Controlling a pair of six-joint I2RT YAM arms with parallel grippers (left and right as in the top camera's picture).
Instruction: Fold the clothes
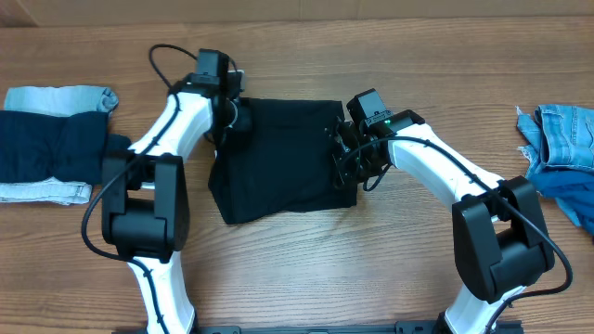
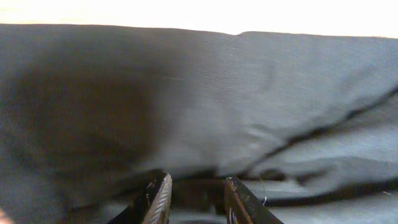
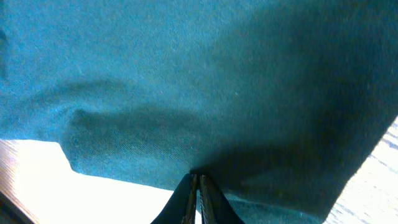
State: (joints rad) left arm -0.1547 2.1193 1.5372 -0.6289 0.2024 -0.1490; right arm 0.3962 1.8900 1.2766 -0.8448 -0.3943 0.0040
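Note:
The black garment (image 1: 278, 158) lies spread in the middle of the table, partly folded, with its lower left corner skewed. My left gripper (image 1: 230, 116) is at the garment's upper left edge. In the left wrist view this gripper (image 2: 198, 190) has its jaws apart, low over the dark cloth (image 2: 199, 99), with nothing clearly pinched. My right gripper (image 1: 345, 153) is at the garment's right edge. In the right wrist view its jaws (image 3: 198, 180) are pressed together, with their tips in a puckered fold of the cloth (image 3: 205, 81), which looks teal there.
At the left edge a stack holds a dark navy garment (image 1: 46, 147), a light-blue denim one (image 1: 60, 97) and a pale one (image 1: 42, 192). At the far right lie a denim piece (image 1: 566, 130) and a bright blue piece (image 1: 571, 190). Bare wood shows in front.

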